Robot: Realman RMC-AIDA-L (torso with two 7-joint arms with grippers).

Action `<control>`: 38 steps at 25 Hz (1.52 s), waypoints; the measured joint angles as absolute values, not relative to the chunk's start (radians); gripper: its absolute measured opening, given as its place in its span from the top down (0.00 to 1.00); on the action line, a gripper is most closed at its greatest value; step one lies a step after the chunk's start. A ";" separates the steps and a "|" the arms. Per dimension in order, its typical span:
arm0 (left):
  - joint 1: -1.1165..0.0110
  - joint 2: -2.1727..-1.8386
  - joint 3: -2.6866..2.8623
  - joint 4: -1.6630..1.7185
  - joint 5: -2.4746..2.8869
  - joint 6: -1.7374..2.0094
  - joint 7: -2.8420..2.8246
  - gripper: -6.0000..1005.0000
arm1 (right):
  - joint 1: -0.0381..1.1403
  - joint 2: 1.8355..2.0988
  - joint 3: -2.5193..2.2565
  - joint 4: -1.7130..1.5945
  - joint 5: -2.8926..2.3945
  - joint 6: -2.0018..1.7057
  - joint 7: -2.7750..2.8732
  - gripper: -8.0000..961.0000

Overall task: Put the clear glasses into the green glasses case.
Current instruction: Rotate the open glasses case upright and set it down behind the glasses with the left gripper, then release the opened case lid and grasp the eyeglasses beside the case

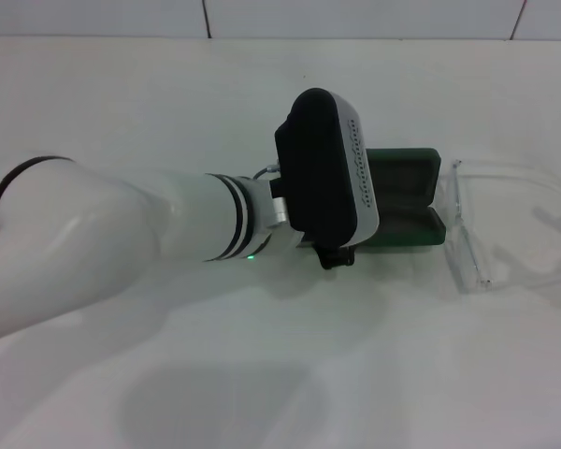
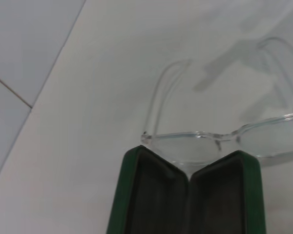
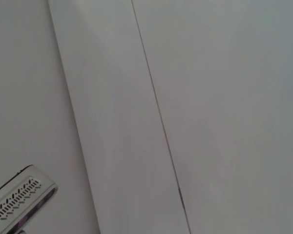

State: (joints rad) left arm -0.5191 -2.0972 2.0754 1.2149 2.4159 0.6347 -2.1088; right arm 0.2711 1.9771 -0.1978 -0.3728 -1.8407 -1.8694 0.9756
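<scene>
We start with the white worktop (image 1: 262, 374), which carries everything; its far edge meets a tiled wall. Our left arm (image 1: 122, 243) reaches across the worktop's middle, and its wrist housing hides most of what lies under it.

Beyond that housing lies the green glasses case (image 1: 411, 201), open, its two dark-lined halves spread like a book in the left wrist view. It sits toward the right half of the worktop, about midway between near and far edges.

Just beside the case, on its side toward the right edge, the clear glasses (image 1: 505, 220) rest on the worktop, the lens front close against the case's end and the arms trailing off toward the right edge. Whether lens and case actually touch we cannot tell.

The left gripper (image 1: 335, 254) hangs at the case's near-left part; only a dark tip peeks out below the housing, so whether its jaws are apart or together we cannot tell. The right gripper is out of sight.

We judge the left gripper to have hold of the case already; the glasses are not yet picked up. The next move calls for getting the glasses into the case.
</scene>
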 joint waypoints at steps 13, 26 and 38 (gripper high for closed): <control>-0.497 -2.099 2.112 1.215 2.358 0.643 -2.106 0.91 | 0.275 1.977 -0.198 -0.373 -1.841 -1.864 0.976 0.09; -0.382 -2.094 2.079 1.518 2.319 0.786 -2.113 0.91 | 0.293 1.969 -0.265 -0.384 -1.841 -1.782 1.027 0.09; -0.174 -2.089 1.814 1.852 1.989 1.027 -1.977 0.91 | 0.306 1.999 -0.412 -0.778 -1.844 -1.852 1.648 0.29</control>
